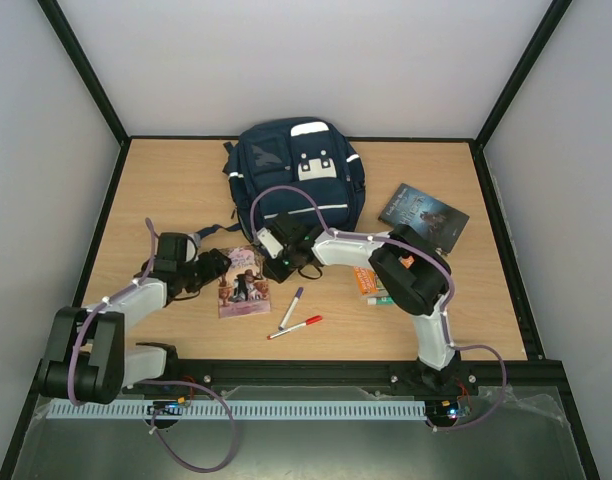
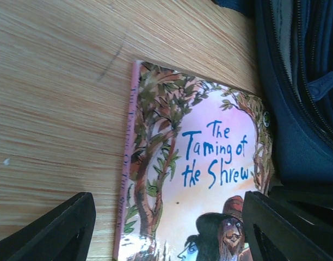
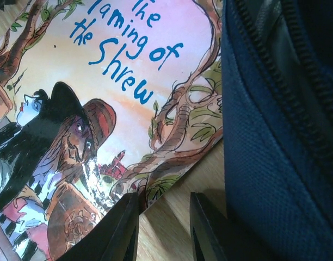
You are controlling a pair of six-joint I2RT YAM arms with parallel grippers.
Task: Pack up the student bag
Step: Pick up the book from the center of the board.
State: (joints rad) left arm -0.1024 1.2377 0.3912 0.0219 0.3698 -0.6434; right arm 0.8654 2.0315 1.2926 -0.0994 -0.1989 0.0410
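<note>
The student bag (image 1: pixel 296 180), navy with white patches, lies at the back middle of the table. It shows at the right of the left wrist view (image 2: pixel 302 109) and of the right wrist view (image 3: pixel 281 125). A pink book, "The Taming of the Shrew" (image 1: pixel 243 285), lies flat in front of the bag's left side. My left gripper (image 2: pixel 169 217) is open wide just above the book (image 2: pixel 199 174), one finger on either side of it. My right gripper (image 3: pixel 164 217) is open a little, low at the book's edge (image 3: pixel 101 98) beside the bag, with only table between its fingers.
A dark book (image 1: pixel 423 215) lies at the right. A purple-capped marker (image 1: pixel 291 307) and a red marker (image 1: pixel 296 327) lie to the right of the pink book. Small orange and green items (image 1: pixel 371 285) lie under the right arm. Black frame rails edge the table.
</note>
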